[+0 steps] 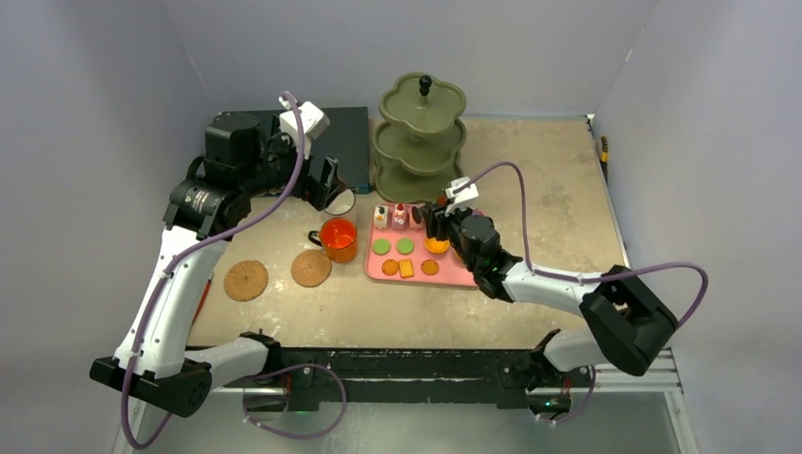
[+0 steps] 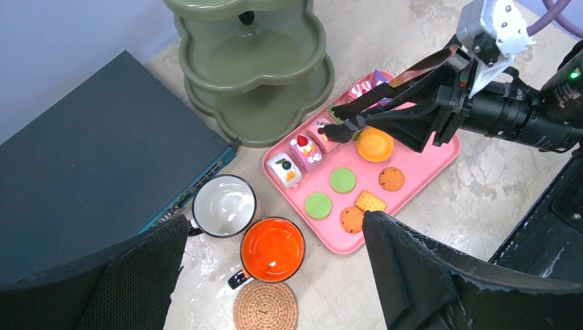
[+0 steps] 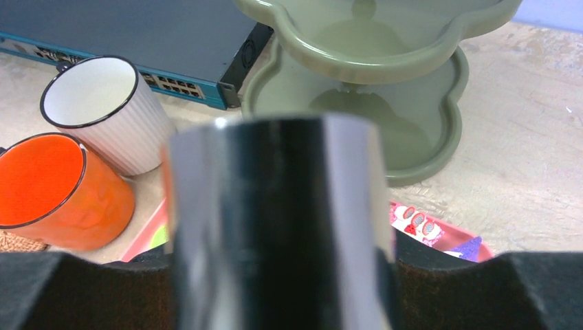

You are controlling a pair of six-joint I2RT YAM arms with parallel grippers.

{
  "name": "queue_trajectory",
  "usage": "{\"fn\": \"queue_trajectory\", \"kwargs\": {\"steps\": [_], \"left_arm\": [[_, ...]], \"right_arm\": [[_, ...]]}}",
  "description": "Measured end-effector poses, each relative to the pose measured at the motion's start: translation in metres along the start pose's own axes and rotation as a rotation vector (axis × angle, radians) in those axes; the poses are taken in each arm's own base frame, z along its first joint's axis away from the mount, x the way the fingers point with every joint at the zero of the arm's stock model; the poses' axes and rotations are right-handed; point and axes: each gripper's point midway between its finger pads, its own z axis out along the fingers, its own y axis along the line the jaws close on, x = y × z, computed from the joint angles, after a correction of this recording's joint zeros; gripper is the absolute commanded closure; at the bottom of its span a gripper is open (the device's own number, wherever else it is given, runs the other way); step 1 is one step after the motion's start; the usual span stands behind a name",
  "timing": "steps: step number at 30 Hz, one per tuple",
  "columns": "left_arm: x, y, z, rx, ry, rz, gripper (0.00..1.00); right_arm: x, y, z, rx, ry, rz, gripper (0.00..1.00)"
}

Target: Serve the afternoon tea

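My right gripper (image 1: 443,223) is shut on black and silver tongs (image 2: 392,103), which fill the right wrist view (image 3: 282,227). The tong tips hang open over the row of tiny cakes (image 2: 302,150) at the back of the pink tray (image 2: 412,175). Green biscuits (image 2: 330,192), brown biscuits and an orange round one (image 2: 375,144) lie on the tray. The olive three-tier stand (image 1: 421,142) is behind it, its tiers bare. My left gripper (image 2: 275,275) is open above the white mug (image 2: 223,205) and the orange mug (image 2: 272,249). Two cork coasters (image 1: 246,280) (image 1: 311,269) lie to the left.
A flat dark-blue box (image 1: 352,142) lies at the back left beside the stand, close to the white mug. The orange mug stands right next to the tray's left edge (image 1: 369,257). Grey walls close in the back and both sides.
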Motion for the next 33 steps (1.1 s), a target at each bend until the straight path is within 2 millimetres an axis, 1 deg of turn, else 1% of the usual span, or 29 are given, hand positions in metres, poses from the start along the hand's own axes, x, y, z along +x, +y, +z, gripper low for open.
{"fn": "queue_trajectory", "kwargs": {"steps": [3, 8, 13, 17, 22, 28, 33], "left_arm": [[0.000, 0.000, 0.000, 0.000, -0.001, 0.006, 0.03], [0.000, 0.000, 0.000, -0.001, -0.002, 0.012, 0.03], [-0.001, 0.000, -0.002, -0.002, -0.007, 0.028, 0.03], [-0.002, 0.000, -0.004, -0.003, -0.012, 0.036, 0.03], [-0.003, 0.000, -0.005, -0.004, -0.014, 0.040, 0.03], [-0.003, 0.000, -0.005, -0.004, -0.015, 0.041, 0.03], [-0.003, 0.000, -0.005, -0.004, -0.015, 0.043, 0.03]], "right_arm": [[0.003, 0.004, 0.004, 0.004, 0.003, -0.002, 0.46], [0.004, 0.008, 0.010, 0.019, -0.004, -0.001, 0.43], [0.009, 0.012, 0.011, 0.022, 0.005, -0.002, 0.42], [0.009, 0.014, 0.010, 0.032, 0.002, 0.001, 0.42], [0.010, 0.014, 0.009, 0.055, 0.001, 0.016, 0.43], [0.023, 0.009, 0.010, 0.093, 0.031, 0.019, 0.45], [0.024, 0.005, 0.009, 0.115, 0.033, 0.020, 0.45]]}}
